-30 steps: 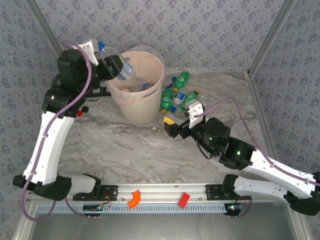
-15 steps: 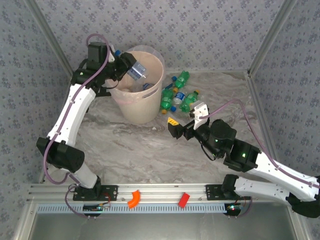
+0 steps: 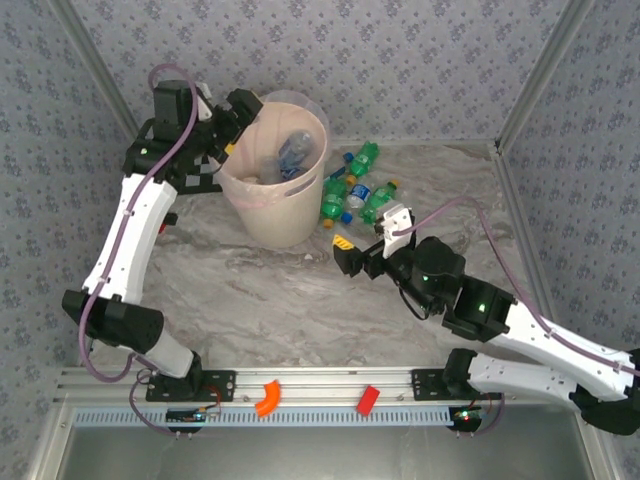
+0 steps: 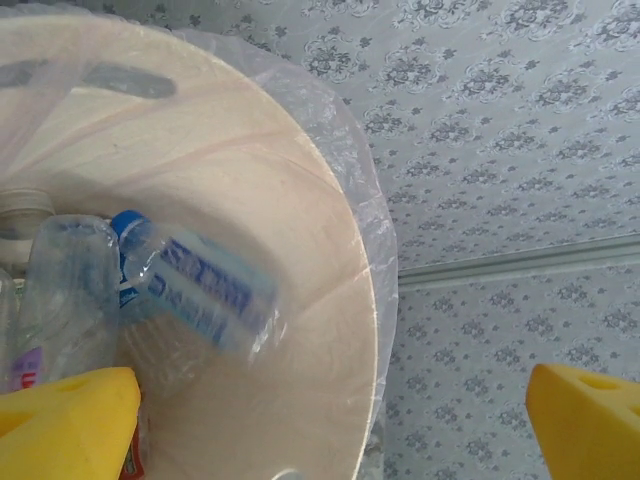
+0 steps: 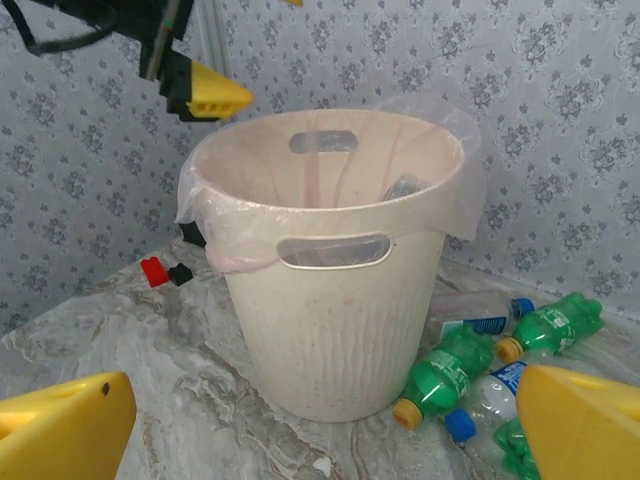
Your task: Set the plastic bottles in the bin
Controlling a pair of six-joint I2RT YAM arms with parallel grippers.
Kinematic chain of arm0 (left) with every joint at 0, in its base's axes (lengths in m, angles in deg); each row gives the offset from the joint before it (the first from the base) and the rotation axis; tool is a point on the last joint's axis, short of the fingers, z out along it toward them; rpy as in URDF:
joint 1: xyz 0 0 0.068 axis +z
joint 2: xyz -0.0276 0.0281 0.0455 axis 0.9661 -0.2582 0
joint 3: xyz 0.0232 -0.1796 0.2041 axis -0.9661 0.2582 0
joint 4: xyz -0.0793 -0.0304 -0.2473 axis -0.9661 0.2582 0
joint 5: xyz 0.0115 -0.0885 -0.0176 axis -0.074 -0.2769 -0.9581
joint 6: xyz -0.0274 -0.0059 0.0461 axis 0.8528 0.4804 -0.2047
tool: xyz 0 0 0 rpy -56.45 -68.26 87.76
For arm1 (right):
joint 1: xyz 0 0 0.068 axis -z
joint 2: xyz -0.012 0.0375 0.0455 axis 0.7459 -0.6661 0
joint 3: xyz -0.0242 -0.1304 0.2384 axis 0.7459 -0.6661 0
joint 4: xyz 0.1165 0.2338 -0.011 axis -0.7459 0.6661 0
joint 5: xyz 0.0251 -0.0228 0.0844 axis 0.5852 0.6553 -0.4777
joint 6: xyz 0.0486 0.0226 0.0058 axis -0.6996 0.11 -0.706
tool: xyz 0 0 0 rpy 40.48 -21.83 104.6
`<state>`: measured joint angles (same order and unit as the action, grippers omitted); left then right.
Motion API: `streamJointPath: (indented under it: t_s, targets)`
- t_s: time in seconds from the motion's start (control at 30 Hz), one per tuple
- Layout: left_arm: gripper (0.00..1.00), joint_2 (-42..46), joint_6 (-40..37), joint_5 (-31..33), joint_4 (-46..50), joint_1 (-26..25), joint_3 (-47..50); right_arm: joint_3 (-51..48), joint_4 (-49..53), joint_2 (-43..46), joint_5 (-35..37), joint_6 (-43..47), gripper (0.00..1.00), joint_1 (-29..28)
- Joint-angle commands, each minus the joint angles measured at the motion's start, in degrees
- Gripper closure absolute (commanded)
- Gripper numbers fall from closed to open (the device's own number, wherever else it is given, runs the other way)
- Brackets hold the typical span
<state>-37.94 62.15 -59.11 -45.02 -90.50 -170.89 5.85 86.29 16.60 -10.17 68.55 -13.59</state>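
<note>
The bin (image 3: 272,205) stands at the back left of the table. My left gripper (image 3: 243,120) hangs open over its left rim, holding nothing. A clear bottle with a blue label (image 4: 200,290) is blurred inside the bin (image 4: 300,230), beside another clear bottle (image 4: 65,290). Several plastic bottles (image 3: 355,190), green and clear, lie on the table right of the bin. My right gripper (image 3: 362,245) is open and high in front of them, facing the bin (image 5: 330,290). A green bottle (image 5: 445,375) and a blue-capped clear bottle (image 5: 490,395) lie closest to it.
Small red and black blocks (image 5: 165,271) lie left of the bin. An orange piece (image 3: 267,397) and a red block (image 3: 368,400) sit on the front rail. Patterned walls close in the back and sides. Bare marble table (image 3: 250,290) stretches in front of the bin.
The left gripper opened over the bin and let go of the clear bottle, which has dropped inside. The right arm has barely moved.
</note>
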Motion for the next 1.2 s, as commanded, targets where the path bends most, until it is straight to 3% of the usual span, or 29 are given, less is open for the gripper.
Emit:
streamJointPath:
  t_s: [0.0,0.2,0.47,0.63,0.77,1.17]
  targets:
    - [0.0,3.4,-2.4,0.5,0.6,0.3,0.9,1.4,1.2,-0.8,0.4,-1.8,0.0,0.6]
    - [0.0,6.7,-6.1,0.5,2.1,0.2,2.5,4.5,6.2,-3.4,0.4,-5.2,0.0,4.2]
    - [0.0,14.6,-13.4,0.7,1.9,-1.7,9.7,7.5,12.8,-9.1,-8.5,-13.9,0.01,17.4]
    - [0.0,20.8,-21.4,4.1,4.2,-6.2,13.5,8.6,15.0,-13.6,-17.4,-18.2,0.01,27.0]
    - [0.0,25.6,-28.5,9.7,6.4,-11.5,16.6,9.3,16.3,-17.0,-18.9,-18.1,0.0,32.2]
    - [0.0,36.9,-36.3,17.0,7.9,-22.1,30.3,10.8,18.4,-30.1,-22.3,-18.1,0.28,45.4]
